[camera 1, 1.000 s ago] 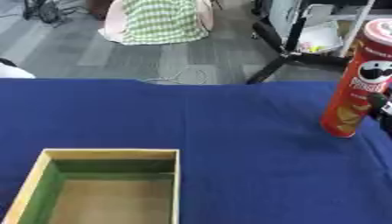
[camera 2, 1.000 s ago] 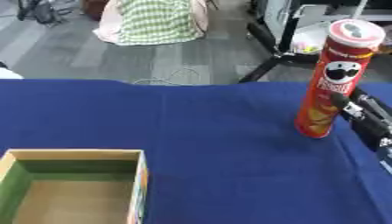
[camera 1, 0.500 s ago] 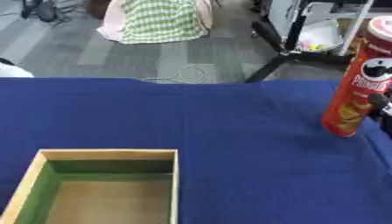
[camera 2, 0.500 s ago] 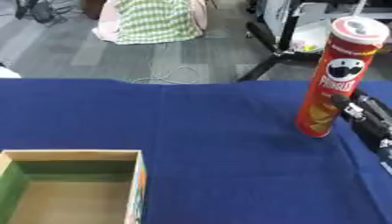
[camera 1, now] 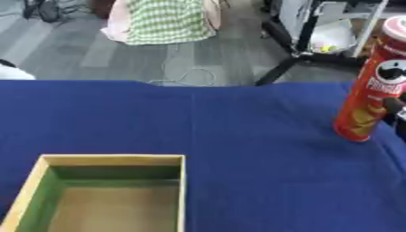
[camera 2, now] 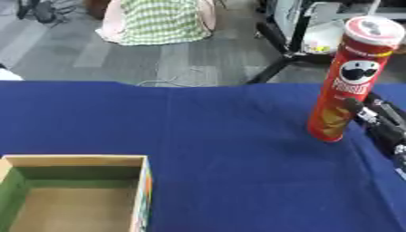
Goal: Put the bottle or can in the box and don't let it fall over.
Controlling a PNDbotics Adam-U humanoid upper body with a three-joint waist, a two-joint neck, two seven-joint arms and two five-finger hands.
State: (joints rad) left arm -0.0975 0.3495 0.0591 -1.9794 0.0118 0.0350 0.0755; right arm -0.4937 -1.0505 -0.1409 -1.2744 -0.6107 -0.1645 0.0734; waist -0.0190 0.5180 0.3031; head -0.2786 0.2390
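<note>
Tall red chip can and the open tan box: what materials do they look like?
Tall red chip can: likely printed paperboard tube, slightly glossy, judging by its straight walls and wraparound print, with a pale flat lid. Open tan box: looks like matte cardboard or thin wood, with thin pale edges and green-tinted inner walls. Both stand on a matte blue cloth.

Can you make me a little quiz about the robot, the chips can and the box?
1. True or false: the red can is lying on its side in the box.
2. Where is the right hand? A) inside the box B) beside the can, at the lower part of its right side C) on top of the lid
3. Fill in: the table is covered with a ___ cloth.

Key:
1. False. The can stands upright on the cloth, far to the right of the box, which has nothing in it.
2. B. Whether the hand touches the can cannot be told.
3. Blue.
</note>
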